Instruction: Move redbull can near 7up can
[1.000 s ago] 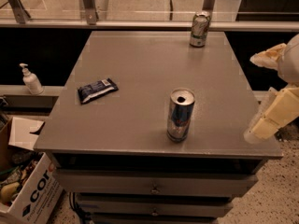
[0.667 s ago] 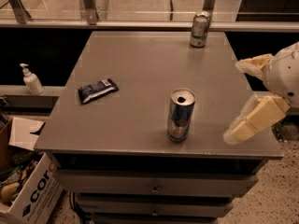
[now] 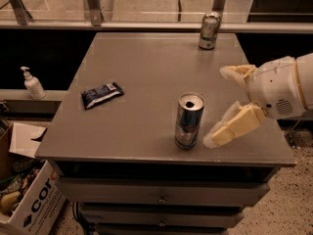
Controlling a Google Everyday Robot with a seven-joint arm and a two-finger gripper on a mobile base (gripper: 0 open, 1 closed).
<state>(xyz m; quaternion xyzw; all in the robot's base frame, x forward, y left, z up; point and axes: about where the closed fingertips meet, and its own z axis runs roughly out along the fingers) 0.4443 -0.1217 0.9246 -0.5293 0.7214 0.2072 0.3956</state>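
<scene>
**Hand (image 3: 216, 106) spread open just right of the redbull can (image 3: 189, 120)**

Hand first: from my seat I see it come in from the right edge of the view on its white arm (image 3: 281, 87). It hangs low over the right side of the tabletop (image 3: 146, 58). Its two cream fingers (image 3: 237, 126) are spread wide apart and nothing is between them. The lower one slants down toward the redbull can, and its tip is just right of the can, well above the can's foot. I cannot tell whether it touches the metal. The upper one sits higher and further back, well clear of the can.

The redbull can stands upright near the front edge of the tabletop, a little right of the middle. Its silver top, with the dark opening, faces up at me. It sits to the left of the gap between the fingers rather than inside it.

The 7up can (image 3: 209, 31) stands upright at the far edge of the tabletop, toward the back right corner, well apart from the redbull can.

On the left half of the tabletop a dark blue snack packet (image 3: 101, 94) lies flat, turned at a slight angle.

Off the tabletop to the left, a white pump bottle (image 3: 33, 83) stands on a ledge. Below it, a cardboard box (image 3: 27, 204) with dark lettering sits on the floor. Under the tabletop I see drawers (image 3: 159, 195) with small handles.
</scene>
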